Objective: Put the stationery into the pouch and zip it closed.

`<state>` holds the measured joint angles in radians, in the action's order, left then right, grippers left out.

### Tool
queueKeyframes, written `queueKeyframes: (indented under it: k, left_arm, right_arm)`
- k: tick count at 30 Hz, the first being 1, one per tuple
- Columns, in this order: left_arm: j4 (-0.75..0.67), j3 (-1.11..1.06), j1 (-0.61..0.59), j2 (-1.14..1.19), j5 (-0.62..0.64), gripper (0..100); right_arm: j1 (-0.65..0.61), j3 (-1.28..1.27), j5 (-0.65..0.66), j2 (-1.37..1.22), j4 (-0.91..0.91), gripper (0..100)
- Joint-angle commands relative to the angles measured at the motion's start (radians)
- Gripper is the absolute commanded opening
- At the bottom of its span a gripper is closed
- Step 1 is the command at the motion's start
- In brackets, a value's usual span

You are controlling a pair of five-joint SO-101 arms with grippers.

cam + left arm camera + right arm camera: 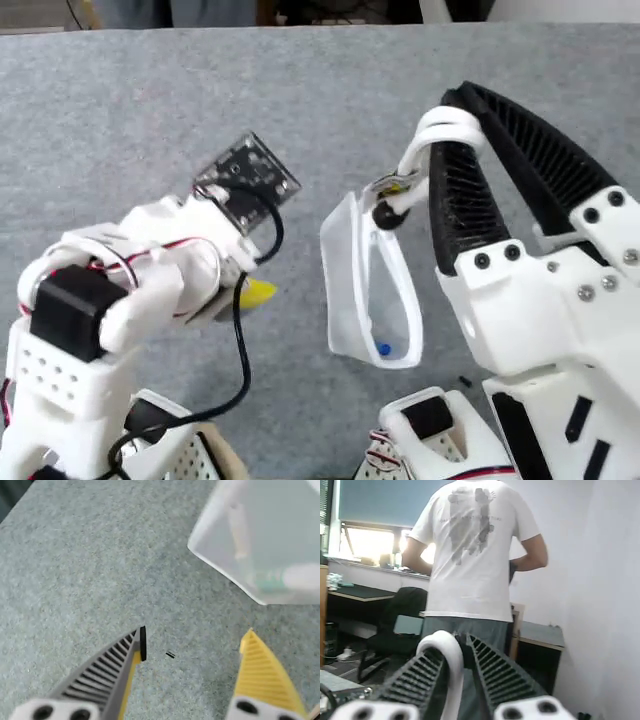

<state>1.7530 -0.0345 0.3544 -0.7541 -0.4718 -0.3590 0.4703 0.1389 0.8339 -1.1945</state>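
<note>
Right pincer (450,120) clamps the white loop (420,140) atop the pouch (345,280).

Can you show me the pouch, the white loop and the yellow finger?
pouch (345,280), high view, on its clear side wall.
white loop (452,670), right wrist view, on its curved band.
yellow finger (260,675), left wrist view, on its ridged face.
</note>
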Motion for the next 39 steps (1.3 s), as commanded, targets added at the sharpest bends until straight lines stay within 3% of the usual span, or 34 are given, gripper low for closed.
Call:
queueKeyframes:
  k: [1, 8, 23, 31, 39]
  left_arm:
    - [0.008, -0.002, 0.016, -0.029, -0.011, 31]
    - [0.005, 0.004, 0.008, -0.035, -0.009, 31]
    - [-0.173, -0.142, -0.182, -0.026, -0.012, 31]
    - [-0.071, -0.117, -0.173, -0.026, -0.14, 31]
    - [0.006, 0.024, -0.024, -0.026, -0.204, 30]
  right_arm:
    - [-0.06, 0.01, -0.021, -0.016, -0.005, 1.2]
    - [-0.198, -0.061, -0.023, -0.007, -0.009, 1.2]
    - [-0.433, -0.282, -0.014, 0.104, -0.089, 1.2]
    - [-0.434, -0.355, -0.014, 0.174, -0.127, 1.2]
    - [-0.431, -0.349, -0.014, 0.182, -0.147, 1.2]
